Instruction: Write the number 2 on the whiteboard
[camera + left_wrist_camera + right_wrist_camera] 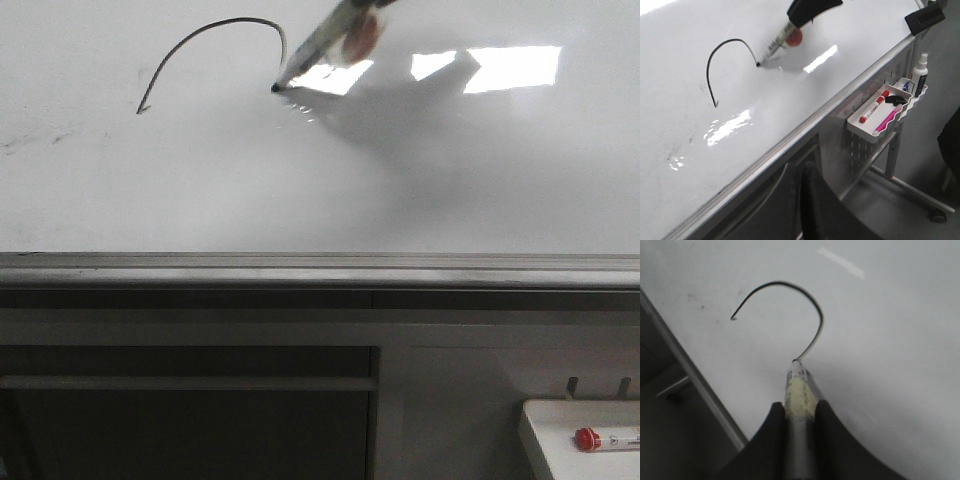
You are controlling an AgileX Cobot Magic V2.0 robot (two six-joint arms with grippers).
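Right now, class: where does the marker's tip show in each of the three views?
Front view: the marker tip sits upper centre, at the right end of the drawn arc.
Left wrist view: the tip is at the arc's end.
Right wrist view: the tip is central, above the jaws.
Shared landmark: the arc.

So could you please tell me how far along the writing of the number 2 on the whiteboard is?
Done: the thin black curved top of the 2 on the glossy whiteboard. In hand: the right gripper holds the marker, tip on the board. Left: diagonal and tail.
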